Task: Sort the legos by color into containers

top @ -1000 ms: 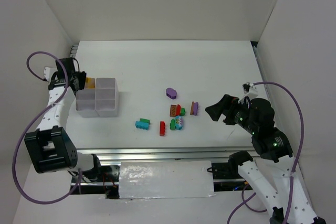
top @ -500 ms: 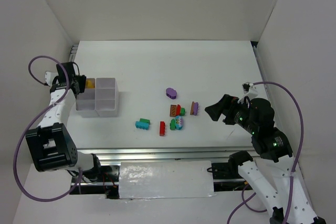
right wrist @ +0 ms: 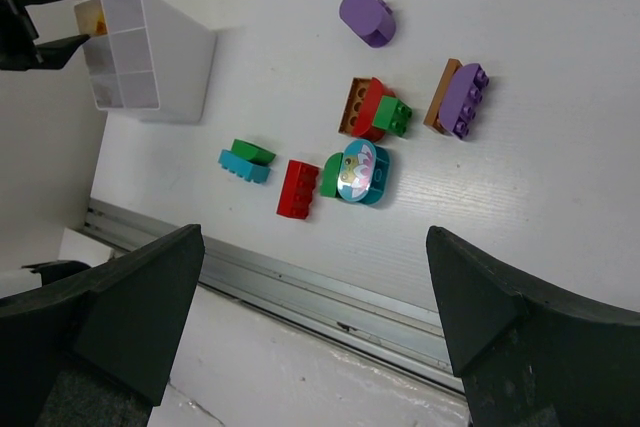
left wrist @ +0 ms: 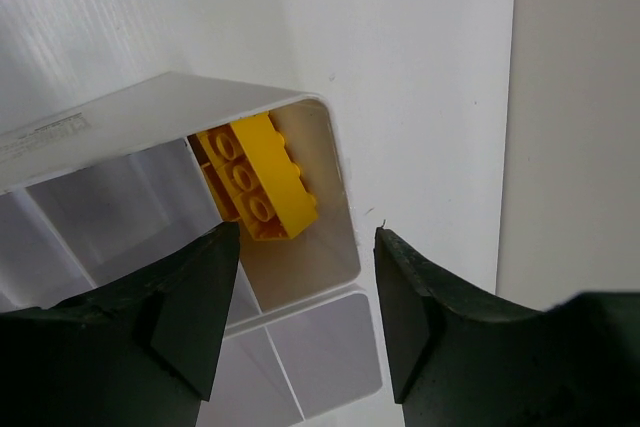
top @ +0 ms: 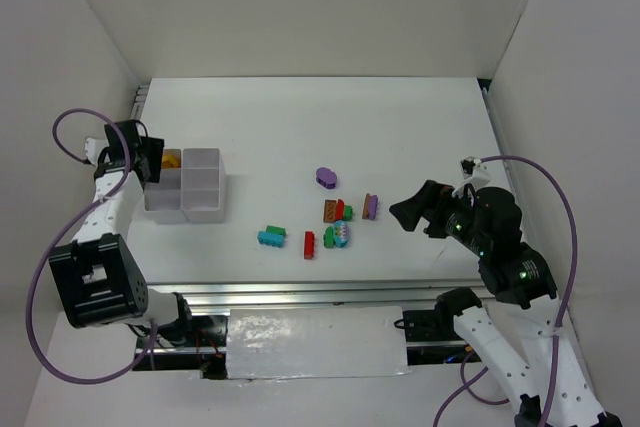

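left wrist view: the left tool (left wrist: pixel 305 247) has its jaws apart now, with nothing between them. a few seconds ago they were pinched shut over that same spot.
– so it has let go. the yellow brick (left wrist: pixel 255 182) lies below the fingertips, inside the tray (left wrist: pixel 150 107), in the compartment at the tray's far left corner.
which way does it lie?
– on its side, hollow underside showing, long axis running beside the divider wall and away from the tool. it looks a little tilted, though i can't tell what it rests on.
then yellow is dealt with, i'd say. and the rest?
– the tray sits by the left edge of the table (top: pixel 300 117). the other legos (right wrist: pixel 298 189) are well apart from it, loose around the middle of the table, toward its near edge. the right tool (right wrist: pixel 312 247) hangs to the right of them, spread wide and empty.
so most of the sorting is not yet done.
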